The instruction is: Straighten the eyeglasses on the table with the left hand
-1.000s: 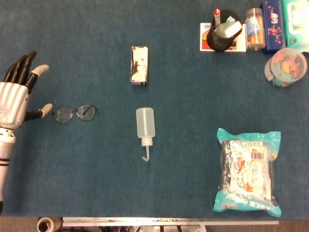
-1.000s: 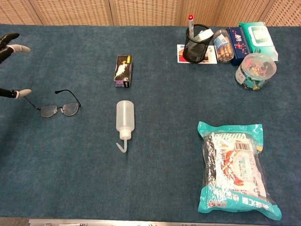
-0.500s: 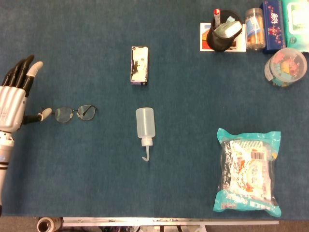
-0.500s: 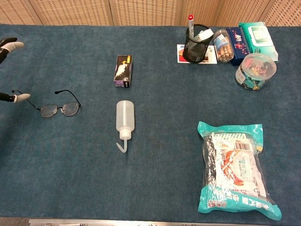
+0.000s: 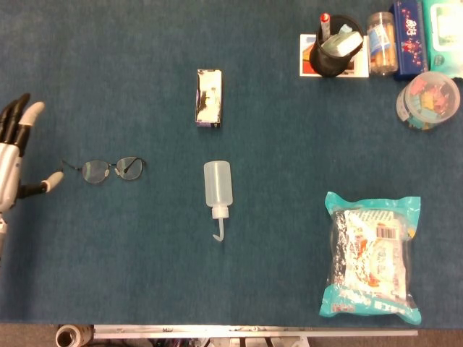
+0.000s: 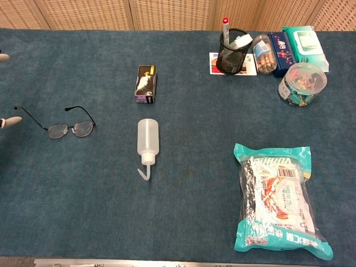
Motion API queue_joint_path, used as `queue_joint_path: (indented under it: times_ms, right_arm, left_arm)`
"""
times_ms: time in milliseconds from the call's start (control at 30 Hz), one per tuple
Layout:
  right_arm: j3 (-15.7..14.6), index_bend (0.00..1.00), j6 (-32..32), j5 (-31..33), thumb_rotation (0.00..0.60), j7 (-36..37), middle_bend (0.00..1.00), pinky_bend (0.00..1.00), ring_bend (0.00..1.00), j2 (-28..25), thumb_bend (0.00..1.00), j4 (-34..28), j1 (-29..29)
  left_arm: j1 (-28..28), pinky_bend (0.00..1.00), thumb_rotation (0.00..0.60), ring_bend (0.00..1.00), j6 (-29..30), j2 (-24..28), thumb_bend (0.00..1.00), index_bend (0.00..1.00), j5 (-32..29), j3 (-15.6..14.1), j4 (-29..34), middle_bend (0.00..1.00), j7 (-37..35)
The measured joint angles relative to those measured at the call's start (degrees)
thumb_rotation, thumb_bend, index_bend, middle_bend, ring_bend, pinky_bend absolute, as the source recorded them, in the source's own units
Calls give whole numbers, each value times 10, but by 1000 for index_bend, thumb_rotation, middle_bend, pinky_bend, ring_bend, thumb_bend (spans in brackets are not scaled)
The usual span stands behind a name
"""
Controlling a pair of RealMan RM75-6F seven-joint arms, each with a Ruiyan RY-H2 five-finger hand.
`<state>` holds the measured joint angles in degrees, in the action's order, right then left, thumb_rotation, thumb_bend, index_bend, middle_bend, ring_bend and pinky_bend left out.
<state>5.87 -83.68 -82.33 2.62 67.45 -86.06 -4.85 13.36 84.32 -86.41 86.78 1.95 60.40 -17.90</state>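
The thin-framed eyeglasses point(image 5: 110, 170) point(image 6: 68, 127) lie on the blue table at the left, lenses side by side and both temples unfolded toward the back. My left hand point(image 5: 14, 155) hovers at the far left edge in the head view, its fingers spread and nothing in it. A clear gap separates its thumb tip from the glasses' left temple. In the chest view only two fingertips point(image 6: 10, 120) of that hand show at the left border. My right hand appears in neither view.
A clear squeeze bottle point(image 5: 218, 189) lies mid-table, with a small dark box point(image 5: 208, 97) behind it. A teal snack bag point(image 5: 372, 259) sits at the front right. A pen cup point(image 5: 331, 50), jars and packets crowd the back right corner.
My left hand has drawn back to the left, away from the glasses, and now sits partly out of frame. The glasses stay where they were.
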Motion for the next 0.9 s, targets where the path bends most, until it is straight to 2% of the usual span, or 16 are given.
queue_joint_path:
  times_ms: [333,433,900]
  right_arm:
    - [7,553,-11,-9,600,17,397,346,305,-11,215,-18,-2]
    - [9,553,-15,-11,600,18,396,346,305,-18,214,-28,-2]
    - [13,553,-18,-6,600,19,396,346,305,-31,214,-42,0]
  left_arm:
    - [-25,129,600,0,7,15,2,36,-24,7,-6,0,23]
    - [-26,129,600,0,-1,15,37,36,-36,14,-11,0,24]
    - [16,129,600,0,-52,-7,89,36,-57,52,-60,0,35]
